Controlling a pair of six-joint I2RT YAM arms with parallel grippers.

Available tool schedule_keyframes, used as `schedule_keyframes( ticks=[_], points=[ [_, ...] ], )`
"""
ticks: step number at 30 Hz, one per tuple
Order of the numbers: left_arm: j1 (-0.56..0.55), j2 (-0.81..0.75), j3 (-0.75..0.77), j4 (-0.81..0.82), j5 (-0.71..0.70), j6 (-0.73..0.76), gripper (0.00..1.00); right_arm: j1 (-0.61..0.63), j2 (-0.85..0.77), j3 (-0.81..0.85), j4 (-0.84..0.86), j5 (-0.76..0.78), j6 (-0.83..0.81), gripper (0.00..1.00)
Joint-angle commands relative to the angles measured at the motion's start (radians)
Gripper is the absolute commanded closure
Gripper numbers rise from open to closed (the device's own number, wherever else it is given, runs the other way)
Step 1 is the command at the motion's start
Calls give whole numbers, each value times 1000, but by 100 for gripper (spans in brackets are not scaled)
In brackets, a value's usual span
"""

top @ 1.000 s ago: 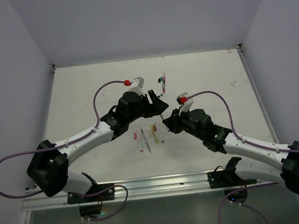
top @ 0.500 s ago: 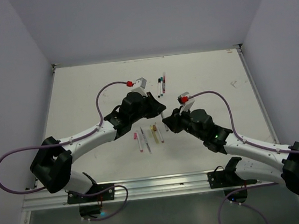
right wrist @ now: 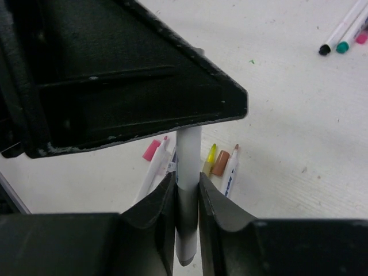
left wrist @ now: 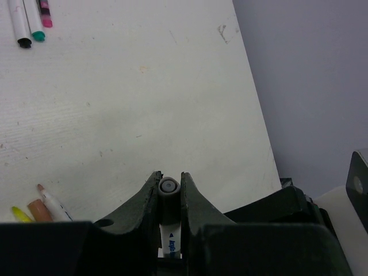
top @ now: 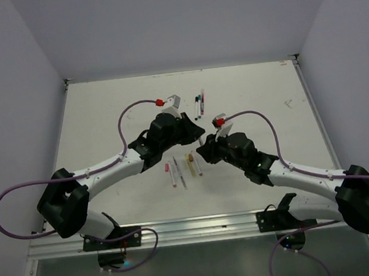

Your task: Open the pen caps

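Observation:
One white-barrelled pen (right wrist: 188, 150) hangs in the air between both grippers. My left gripper (left wrist: 169, 179) is shut on its cap end; the pen cap (left wrist: 168, 186) shows as a round greyish end between the jaws, its colour unclear in shadow. Just below, my right gripper (right wrist: 187, 181) is shut on the barrel, whose grey tail end pokes out beneath the jaws. From above, the left gripper (top: 198, 138) and right gripper (top: 203, 150) meet over the middle of the table (top: 102, 120).
Three capped pens lie at the back with black (left wrist: 24, 42), green (left wrist: 38, 35) and pink (left wrist: 46, 22) caps. Under the grippers lie uncapped pens (top: 175, 171), a loose pink cap (right wrist: 151, 150) and a brown cap (right wrist: 221, 163).
The left gripper has shut on the pen's cap end. The right arm has shifted slightly left with the barrel still in its jaws.

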Motion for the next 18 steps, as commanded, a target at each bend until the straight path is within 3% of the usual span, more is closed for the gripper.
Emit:
schedule_keyframes(
  ticks=[1, 3, 12, 18],
  points=[
    [-7, -30, -2, 76, -18, 12, 100, 3, 18, 50, 45, -4, -4, 82],
    [-7, -36, 4, 74, -17, 17, 100, 3, 17, 38, 36, -7, -19, 100],
    [106, -54, 62, 120, -46, -40, 100, 3, -80, -63, -30, -12, -96, 100],
    [160, -54, 114, 148, -153, -80, 100, 3, -97, -102, -44, -50, -119, 100]
  ],
)
